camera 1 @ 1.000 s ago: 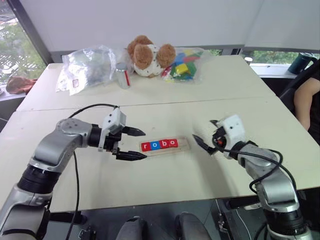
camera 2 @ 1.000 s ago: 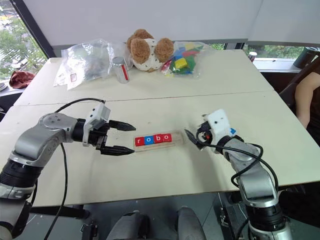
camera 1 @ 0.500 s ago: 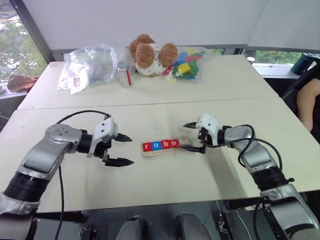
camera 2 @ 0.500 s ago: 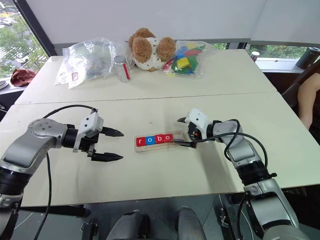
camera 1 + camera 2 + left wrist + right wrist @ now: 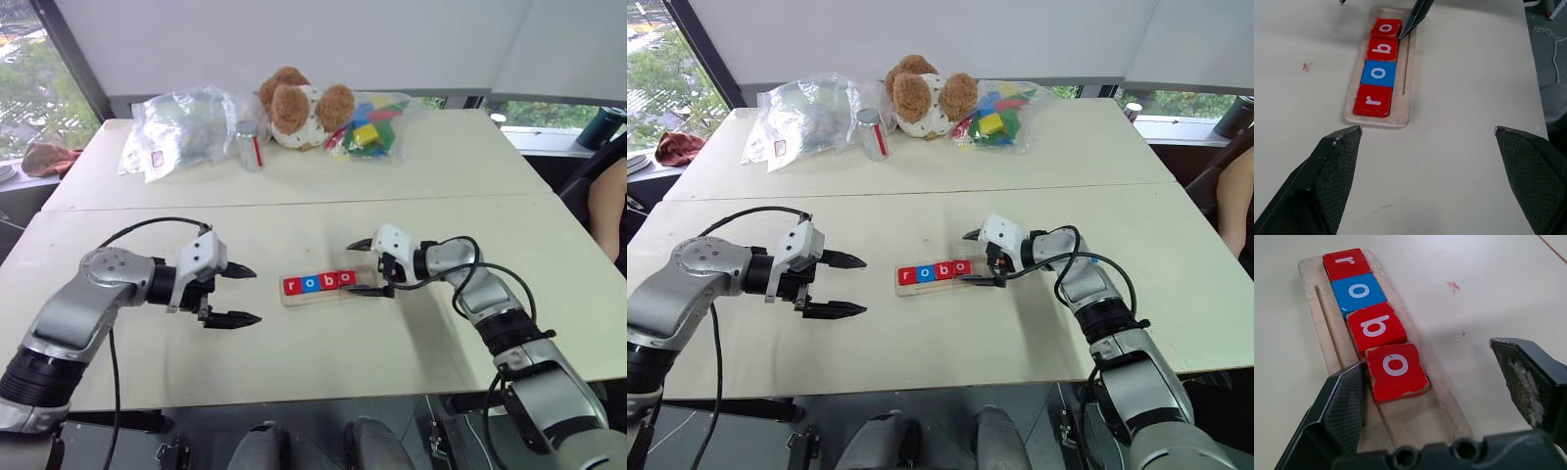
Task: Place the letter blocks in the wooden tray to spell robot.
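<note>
Head views: long pale wooden tray [image 5: 328,287] is catalogued at table centre, holding four red and blue square letter blocks [image 5: 319,283] reading r-o-b-o. Left gripper [image 5: 238,295] at nine o'clock of it, wide open, empty.

Left wrist view: tray's far end slot unfilled (no "t" block located).

Right wrist view: right gripper [image 5: 1437,387] wide open, empty, one finger against the last "o" block [image 5: 1397,371]. Judged step: squaring the row; next, the "t" must be found.
</note>
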